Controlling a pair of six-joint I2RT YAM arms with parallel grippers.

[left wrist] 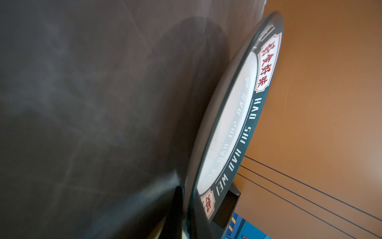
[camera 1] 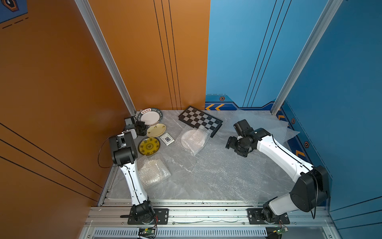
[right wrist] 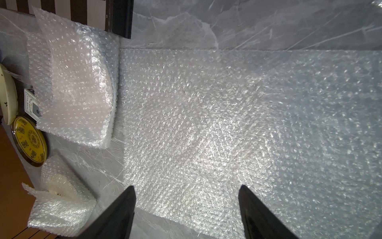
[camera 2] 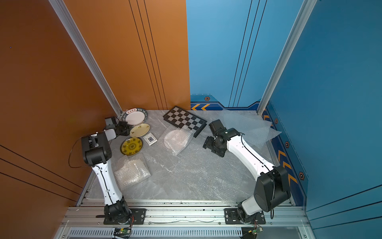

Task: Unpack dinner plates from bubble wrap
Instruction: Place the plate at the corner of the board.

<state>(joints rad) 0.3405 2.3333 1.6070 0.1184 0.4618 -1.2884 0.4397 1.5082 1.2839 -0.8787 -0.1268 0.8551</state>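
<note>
A: Near?
B: A wrapped plate (camera 1: pixel 154 170) and flat wrap sheet (camera 1: pixel 227 173) lie on the worktop (camera 1: pixel 178 185); the right claw (right wrist: pixel 187 187) hangs open above the sheet.
A: Far?
B: Left claw (camera 1: pixel 142 127) grips the lettered plate (camera 1: pixel 152 117) at its rim.

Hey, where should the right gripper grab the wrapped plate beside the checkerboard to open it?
Pinch the loose bubble wrap flap that sticks out past the wrapped plate onto the checkerboard, with the open right gripper coming from above. That flap looks free of the plate; elsewhere the film hugs the round rim.
</note>
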